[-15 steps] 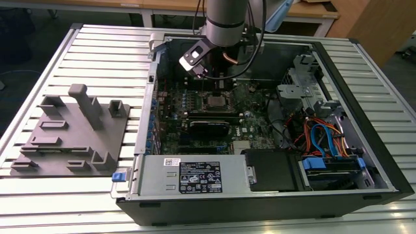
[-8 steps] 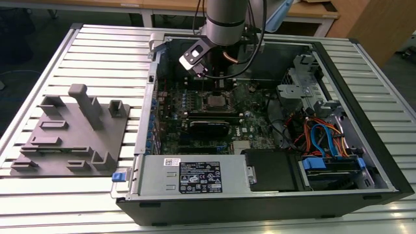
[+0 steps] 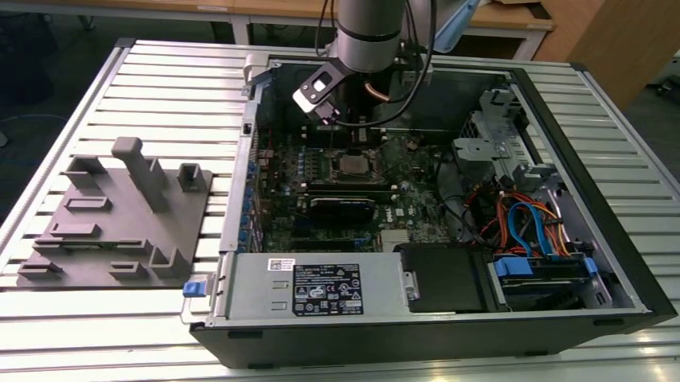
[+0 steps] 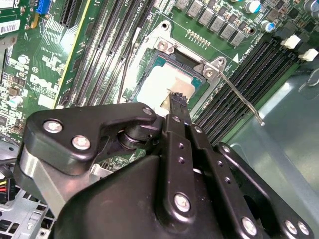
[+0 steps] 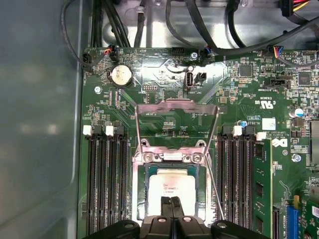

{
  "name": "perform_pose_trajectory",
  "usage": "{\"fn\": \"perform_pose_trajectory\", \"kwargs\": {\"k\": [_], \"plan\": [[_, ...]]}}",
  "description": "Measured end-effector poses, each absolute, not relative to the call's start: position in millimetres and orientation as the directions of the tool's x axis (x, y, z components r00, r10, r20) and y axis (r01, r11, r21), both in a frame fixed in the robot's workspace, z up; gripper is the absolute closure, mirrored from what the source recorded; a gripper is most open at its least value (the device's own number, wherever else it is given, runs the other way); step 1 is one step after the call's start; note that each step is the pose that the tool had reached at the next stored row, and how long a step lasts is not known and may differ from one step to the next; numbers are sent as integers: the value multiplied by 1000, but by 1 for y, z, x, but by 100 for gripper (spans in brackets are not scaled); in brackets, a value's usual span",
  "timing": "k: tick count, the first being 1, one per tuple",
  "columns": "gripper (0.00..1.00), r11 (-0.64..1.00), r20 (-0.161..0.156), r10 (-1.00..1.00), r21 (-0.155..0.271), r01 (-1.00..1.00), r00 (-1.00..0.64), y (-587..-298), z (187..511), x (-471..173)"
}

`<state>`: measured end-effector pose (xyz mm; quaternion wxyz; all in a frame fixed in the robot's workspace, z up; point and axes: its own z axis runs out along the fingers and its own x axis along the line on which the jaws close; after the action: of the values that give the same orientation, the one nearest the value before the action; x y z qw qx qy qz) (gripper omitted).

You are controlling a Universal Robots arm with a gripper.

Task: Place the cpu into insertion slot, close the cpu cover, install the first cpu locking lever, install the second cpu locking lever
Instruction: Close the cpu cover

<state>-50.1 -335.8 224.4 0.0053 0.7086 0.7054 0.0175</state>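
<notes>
Hovering at the insertion slot [image 5: 149, 172], the gripper [image 5: 172, 200] had its fingers pressed together, seemingly touching the cpu [image 5: 172, 185] seated there, with the cpu cover [image 5: 177, 103] open. A light, stiff, fragile chip, I'd say; best gripped by its edges.

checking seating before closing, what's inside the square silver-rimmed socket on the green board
A flat square chip with a silvery top lies in the socket. The black gripper, fingers together, covers part of it; whatever lies beneath is hidden. The thin silvery cover frame stands open.
</notes>
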Motion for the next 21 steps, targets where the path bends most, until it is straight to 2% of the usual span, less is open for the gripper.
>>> {"fn": "perform_pose_trajectory", "kwargs": {"k": [21], "plan": [[90, -5, 17, 1000, 10, 1000, 5, -336, 225, -45]]}}
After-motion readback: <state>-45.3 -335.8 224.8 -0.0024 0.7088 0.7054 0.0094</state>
